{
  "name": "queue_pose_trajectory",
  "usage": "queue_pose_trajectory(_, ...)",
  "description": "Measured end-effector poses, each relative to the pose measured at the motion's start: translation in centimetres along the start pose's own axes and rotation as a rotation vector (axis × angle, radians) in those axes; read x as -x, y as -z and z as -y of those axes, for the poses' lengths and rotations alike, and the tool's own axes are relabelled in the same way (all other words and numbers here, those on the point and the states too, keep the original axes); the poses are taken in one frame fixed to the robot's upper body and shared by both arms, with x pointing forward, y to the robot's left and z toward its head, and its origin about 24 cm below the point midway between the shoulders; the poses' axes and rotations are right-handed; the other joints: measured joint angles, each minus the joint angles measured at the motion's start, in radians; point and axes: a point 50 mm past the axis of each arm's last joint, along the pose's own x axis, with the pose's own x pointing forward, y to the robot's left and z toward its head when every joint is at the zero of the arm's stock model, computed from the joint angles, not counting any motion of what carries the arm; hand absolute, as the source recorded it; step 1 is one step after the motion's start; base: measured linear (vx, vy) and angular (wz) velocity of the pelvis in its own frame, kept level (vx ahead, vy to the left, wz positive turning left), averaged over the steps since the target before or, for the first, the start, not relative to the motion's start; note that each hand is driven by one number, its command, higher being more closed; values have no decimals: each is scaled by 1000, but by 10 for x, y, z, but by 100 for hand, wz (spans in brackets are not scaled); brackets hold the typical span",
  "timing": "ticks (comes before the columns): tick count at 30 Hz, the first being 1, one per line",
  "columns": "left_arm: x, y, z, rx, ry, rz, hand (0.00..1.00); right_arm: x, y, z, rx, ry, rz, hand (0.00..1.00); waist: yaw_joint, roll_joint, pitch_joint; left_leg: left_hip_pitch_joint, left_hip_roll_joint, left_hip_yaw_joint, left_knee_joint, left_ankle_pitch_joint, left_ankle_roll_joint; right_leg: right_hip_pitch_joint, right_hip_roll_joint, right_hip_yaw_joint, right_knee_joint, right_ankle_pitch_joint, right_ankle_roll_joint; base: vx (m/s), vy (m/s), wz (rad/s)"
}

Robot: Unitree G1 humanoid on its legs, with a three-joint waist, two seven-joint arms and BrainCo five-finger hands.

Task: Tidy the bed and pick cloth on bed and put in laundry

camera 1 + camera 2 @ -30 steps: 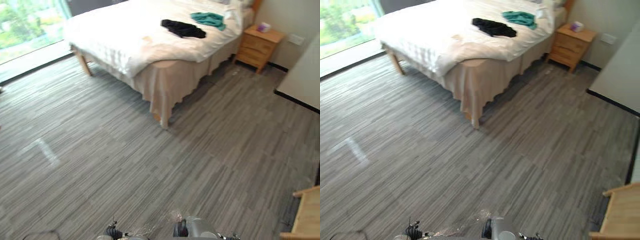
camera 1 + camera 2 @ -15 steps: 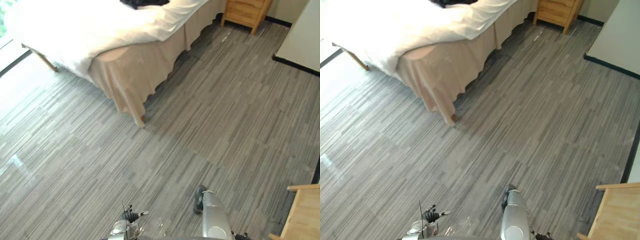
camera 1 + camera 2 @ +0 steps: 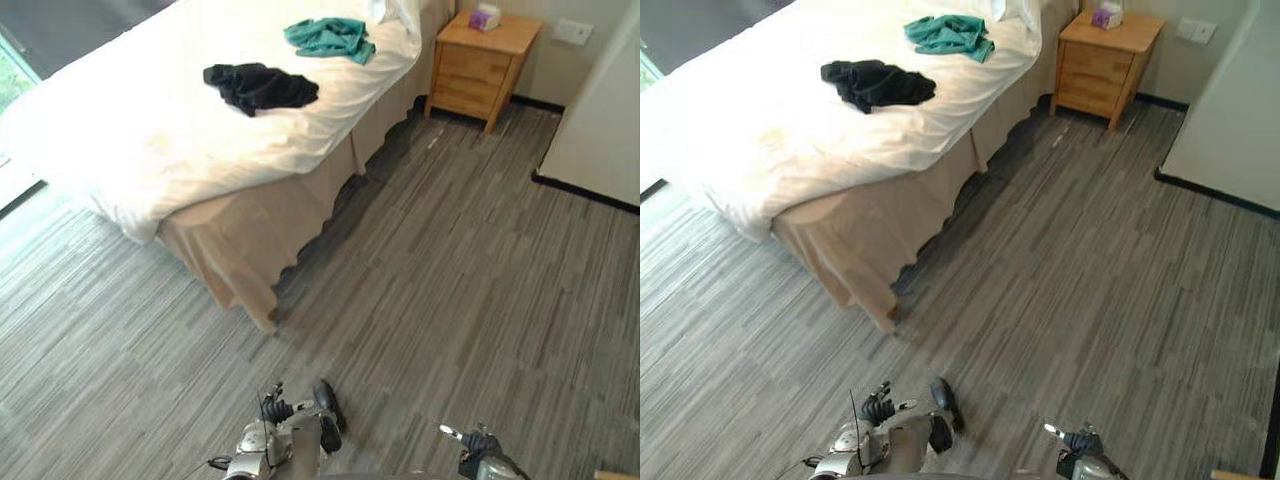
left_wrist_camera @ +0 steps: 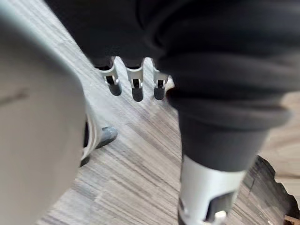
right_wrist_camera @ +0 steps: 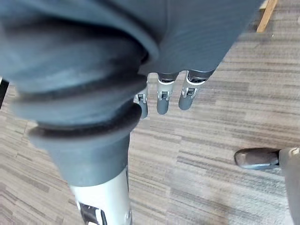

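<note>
Two items back in view on the bed [image 3: 130, 135]: black cloth [image 3: 260, 87], teal cloth [image 3: 328, 36].
Means nearer, yet well apart; left hand [image 4: 136, 88], right hand [image 5: 161, 102] slack, holding nothing.

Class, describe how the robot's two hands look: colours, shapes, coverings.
The left hand and right hand match: slim silver fingers with dark rounded tips, a thicker silver thumb set apart, and a dark ribbed cover over the back and wrist.
</note>
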Motion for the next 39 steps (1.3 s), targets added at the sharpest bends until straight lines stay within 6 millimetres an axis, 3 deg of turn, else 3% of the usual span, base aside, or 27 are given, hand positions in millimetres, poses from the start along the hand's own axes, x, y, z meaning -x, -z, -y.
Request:
queue_pose_trajectory(2,0,2,-8,-30,-9,-13,0,1,9,-1,-9,-2,-35,0,-3,-9,3,80,-4,-47,-3,-56,-19,-97,-16,51,331,93,129,562,247,51)
queue_pose_trajectory(3,1,8,-13,-62,-11,-37,0,1,9,-1,-41,4,-33,0,-16,-12,6,154,-9,-73,-19,-81,-33,-182,-27,98,581,138,164,563,203,79)
queue_pose_trajectory(4,3,17,-20,-91,-18,-73,0,1,8,0,-37,5,-28,0,-30,-15,6,228,-20,-110,-41,-96,-37,-245,-44,104,749,126,164,557,174,85)
queue_pose_trajectory(6,5,22,-27,-125,-22,-100,0,1,9,3,-42,14,-28,0,-39,-19,9,323,-28,-170,-84,-103,-45,-320,-59,68,798,56,136,479,44,112)
queue_pose_trajectory(8,6,27,-29,-132,-26,-118,0,1,10,7,-73,29,-33,0,-53,-16,10,365,-27,-244,-104,-105,-55,-368,-61,36,657,-14,98,432,-68,140)
queue_pose_trajectory(10,8,32,-31,-113,-34,-134,0,1,12,13,-99,48,-44,0,-56,-8,13,385,-21,-334,-106,-132,-99,-409,-36,108,348,-13,73,388,-167,143)
queue_pose_trajectory(13,9,34,-35,-82,-56,-138,0,2,16,13,-109,50,-57,0,-59,-13,12,383,-19,-442,-113,-155,-136,-417,-20,311,31,81,42,331,-332,137)
queue_pose_trajectory(14,9,35,-36,-46,-70,-139,0,3,19,12,-116,48,-64,0,-57,-28,4,383,-11,-515,-98,-178,-171,-410,-24,388,-39,169,53,355,-451,129)
queue_pose_trajectory(15,10,36,-37,-27,-79,-142,0,3,21,13,-120,50,-68,0,-56,-19,2,382,3,-533,-95,-187,-185,-403,-8,384,-32,219,42,421,-552,115)
queue_pose_trajectory(16,11,40,-27,28,-72,-148,0,2,18,22,-121,73,-59,0,-45,21,-4,379,40,-525,-104,-182,-203,-403,22,341,-8,203,39,320,-391,79)
queue_pose_trajectory(17,12,43,-23,54,-71,-157,0,1,15,23,-119,76,-49,0,-47,39,-7,379,60,-503,-109,-163,-232,-408,28,304,31,181,33,298,-347,89)
queue_pose_trajectory(18,12,43,-23,69,-75,-157,0,1,14,23,-118,74,-47,0,-53,43,-7,388,73,-489,-129,-136,-253,-412,28,271,79,159,42,245,-296,95)
queue_pose_trajectory(20,13,46,-23,86,-84,-163,0,1,13,23,-96,70,-45,0,-50,43,-17,405,107,-486,-171,-95,-279,-404,44,210,136,114,19,205,-280,93)
queue_pose_trajectory(22,14,47,-30,90,-103,-161,0,1,12,17,-45,35,-34,0,-45,38,-25,374,127,-487,-147,-66,-280,-381,56,150,133,94,-5,206,-270,81)
queue_pose_trajectory(26,14,43,-34,98,-116,-144,0,2,16,17,-37,30,-41,0,-45,16,-13,256,125,-424,46,-32,-255,-289,6,25,86,83,-24,89,-151,97)
queue_pose_trajectory(28,13,41,-35,101,-126,-135,0,2,16,18,-36,34,-41,0,-30,8,-11,261,121,-261,-1,36,-250,-271,-10,-12,57,82,-26,7,-102,55)
queue_pose_trajectory(32,14,43,-29,79,-107,-140,0,2,19,23,-32,47,-54,0,-25,28,-18,280,104,-209,-163,129,-239,-272,3,-70,24,94,-41,-25,-65,51)
queue_pose_trajectory(37,13,41,-30,91,-113,-134,0,3,23,24,-22,49,-68,0,-19,22,-11,262,106,-239,-120,68,-207,-232,7,-59,-62,115,-77,-39,62,-5)
queue_pose_trajectory(39,15,45,-27,116,-114,-148,0,3,21,27,-20,55,-52,0,-23,42,-20,288,109,-238,-129,2,-211,-240,29,-16,-73,137,-50,-3,133,-48)
